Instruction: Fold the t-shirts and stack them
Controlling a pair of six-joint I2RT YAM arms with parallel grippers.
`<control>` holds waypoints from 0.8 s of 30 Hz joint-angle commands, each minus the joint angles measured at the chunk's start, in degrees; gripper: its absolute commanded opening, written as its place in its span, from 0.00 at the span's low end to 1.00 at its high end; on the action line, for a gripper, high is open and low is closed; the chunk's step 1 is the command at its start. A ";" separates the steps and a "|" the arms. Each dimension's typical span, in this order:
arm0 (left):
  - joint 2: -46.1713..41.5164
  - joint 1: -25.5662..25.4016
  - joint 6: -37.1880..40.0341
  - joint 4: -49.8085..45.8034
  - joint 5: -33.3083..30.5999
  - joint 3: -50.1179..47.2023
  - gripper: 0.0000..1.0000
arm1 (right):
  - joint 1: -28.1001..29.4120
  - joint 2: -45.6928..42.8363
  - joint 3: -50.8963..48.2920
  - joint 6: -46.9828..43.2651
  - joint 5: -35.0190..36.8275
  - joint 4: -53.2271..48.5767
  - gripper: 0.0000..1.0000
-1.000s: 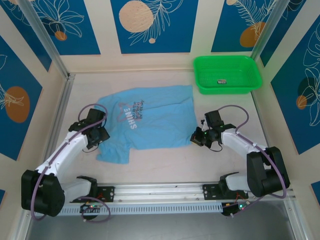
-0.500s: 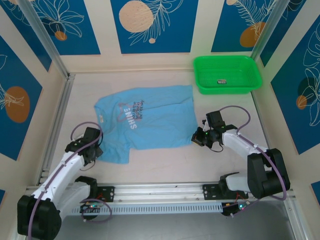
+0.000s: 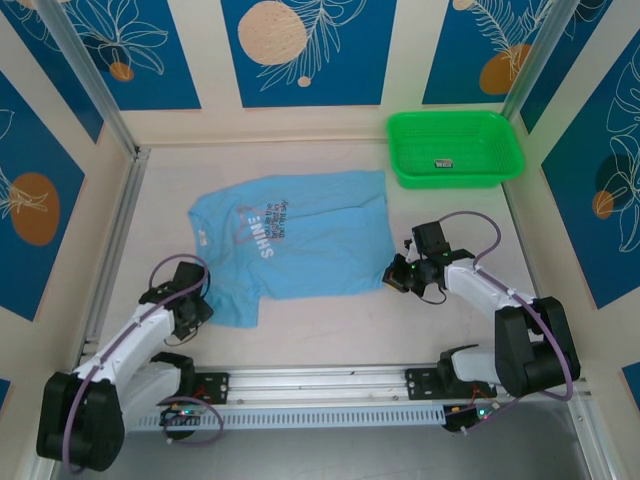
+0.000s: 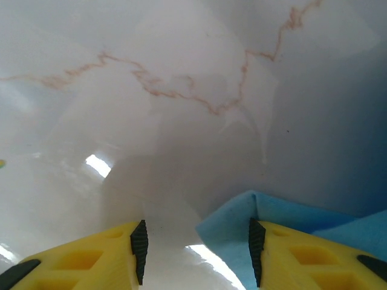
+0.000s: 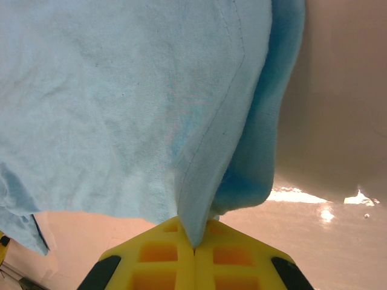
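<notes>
A light sky-blue t-shirt [image 3: 300, 245] with white-and-pink lettering lies spread on the table in the top view. My right gripper [image 3: 394, 277] is shut on the shirt's near right corner, and the wrist view shows the hem [image 5: 205, 145] rising out of the closed yellow fingers [image 5: 169, 257]. At the shirt's near left corner my left gripper [image 3: 200, 308] stands open. Its wrist view shows a blue corner of fabric [image 4: 233, 232] lying between the jaws, against the right pad [image 4: 256, 251].
A bright green plastic basket [image 3: 500, 130] stands at the back right with a small dark item [image 3: 443, 162] inside. Panel walls enclose the table on the left, back and right. Bare tabletop lies left of and in front of the shirt.
My left arm has swung back from the shirt's left sleeve toward the near edge, then edged right to the shirt's near left corner. The right gripper and shirt stay still.
</notes>
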 commanded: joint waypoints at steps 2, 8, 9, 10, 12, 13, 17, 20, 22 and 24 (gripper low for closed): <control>2.71 1.45 2.03 3.70 3.12 -0.16 0.49 | -0.12 -0.43 -0.81 -0.68 -1.66 0.02 0.00; 4.63 2.53 3.42 6.29 4.68 0.09 0.43 | -0.05 -0.30 -0.81 -0.79 -1.73 0.02 0.00; 4.80 2.62 3.74 6.70 4.85 0.18 0.41 | -0.04 -0.28 -0.77 -0.84 -1.67 -0.02 0.00; 4.96 2.73 4.04 7.05 5.02 0.33 0.40 | 0.05 -0.34 -0.78 -0.80 -1.67 -0.07 0.00; 5.38 2.85 4.63 7.85 5.19 0.57 0.39 | 0.06 -0.36 -0.73 -0.73 -1.58 -0.07 0.00; 5.64 2.98 4.83 8.32 5.30 0.70 0.38 | 0.14 -0.35 -0.68 -0.86 -1.58 -0.05 0.00; 8.06 3.34 5.54 9.88 6.07 1.37 0.35 | 0.30 -0.34 -0.70 -0.83 -1.46 -0.08 0.00; 9.67 3.46 6.12 10.75 6.79 1.89 0.30 | 0.27 -0.31 -0.69 -0.89 -1.40 -0.24 0.00; 10.07 3.52 6.37 10.97 6.80 2.08 0.27 | 0.30 -0.30 -0.72 -1.02 -1.33 -0.24 0.00; 10.35 3.55 6.52 11.32 6.82 2.28 0.25 | 0.30 -0.37 -0.64 -0.98 -1.41 -0.24 0.00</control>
